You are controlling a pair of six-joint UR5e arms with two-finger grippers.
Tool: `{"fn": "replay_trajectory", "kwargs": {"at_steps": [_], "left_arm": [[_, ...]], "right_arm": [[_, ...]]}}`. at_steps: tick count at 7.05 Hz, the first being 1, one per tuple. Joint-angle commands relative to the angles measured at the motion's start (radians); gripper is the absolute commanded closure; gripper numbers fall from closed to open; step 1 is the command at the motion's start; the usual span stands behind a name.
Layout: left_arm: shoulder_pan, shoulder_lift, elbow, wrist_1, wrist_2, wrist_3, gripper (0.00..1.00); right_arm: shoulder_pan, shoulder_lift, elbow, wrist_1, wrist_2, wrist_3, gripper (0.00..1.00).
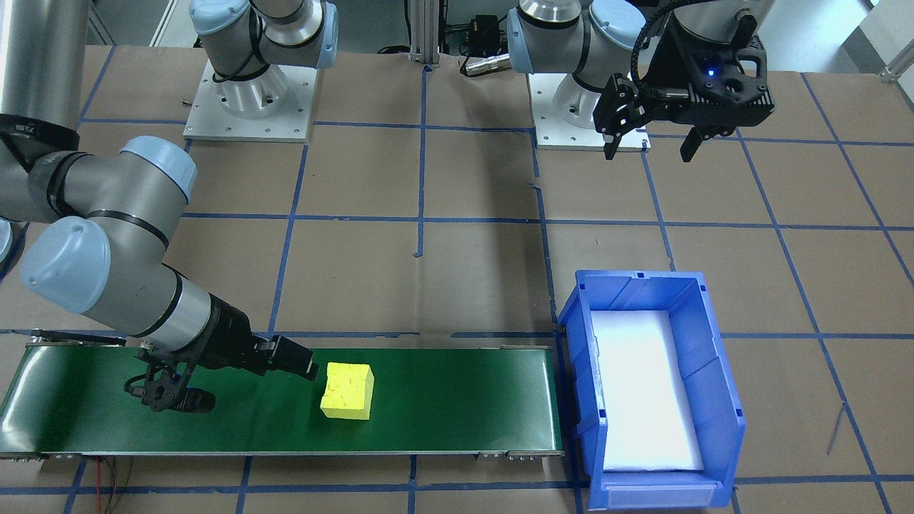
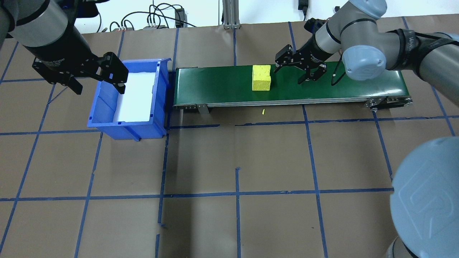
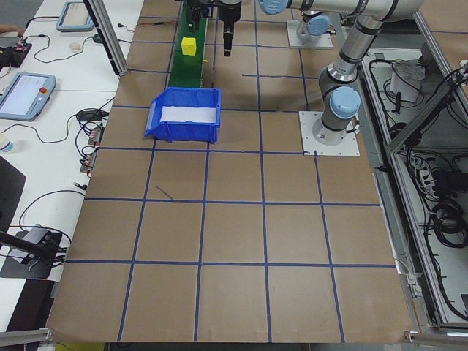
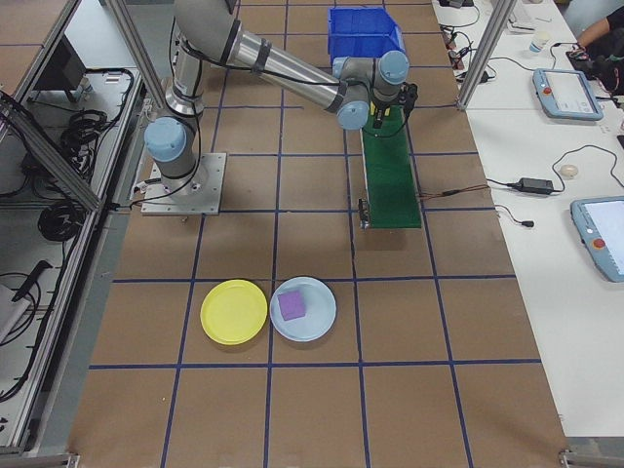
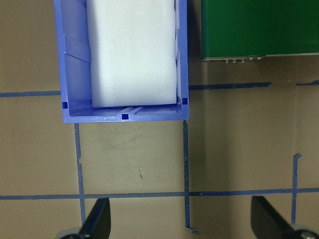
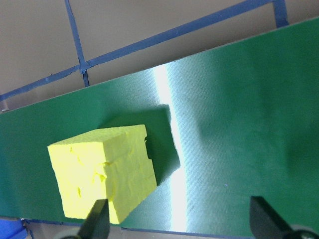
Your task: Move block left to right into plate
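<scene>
Yellow block (image 1: 348,390) on belt (image 1: 443,400) | both pincers released | plates (image 4: 234,312) only in right view

Only the right arm extended low, left gripper (image 2: 96,77) and right gripper (image 2: 299,70) fingers spread.

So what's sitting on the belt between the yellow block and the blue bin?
Nothing: in the overhead view the green belt is bare from the yellow block to its end beside the blue bin. The front-facing view agrees.

table (image 2: 251,161): brown, blue tape grid | on it: conveyor (image 2: 222,89), blue bin (image 2: 107,118), yellow plate (image 4: 234,311), blue plate (image 4: 317,327), two arm bases
</scene>
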Motion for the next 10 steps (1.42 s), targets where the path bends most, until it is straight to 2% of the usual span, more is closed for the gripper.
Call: {"fn": "replay_trajectory", "kwargs": {"at_steps": [1, 3, 5, 9, 10], "left_arm": [[-0.001, 0.0, -0.003, 0.0, 0.0, 0.0, 0.0], [-0.003, 0.0, -0.004, 0.002, 0.0, 0.0, 0.0], [-0.004, 0.0, -0.007, 0.003, 0.0, 0.0, 0.0], [-0.004, 0.0, -0.01, 0.005, 0.002, 0.0, 0.0], [-0.004, 0.0, -0.01, 0.005, 0.002, 0.0, 0.0]], "right_arm": [[0.0, 0.012, -0.012, 0.0, 0.003, -0.001, 0.0], [0.001, 0.013, -0.023, -0.001, -0.008, -0.021, 0.0], [0.0, 0.013, -0.023, -0.001, -0.049, -0.068, 0.0], [0.0, 0.035, -0.049, -0.001, -0.063, -0.081, 0.0], [0.0, 0.036, -0.038, -0.001, -0.09, -0.107, 0.0]]}}
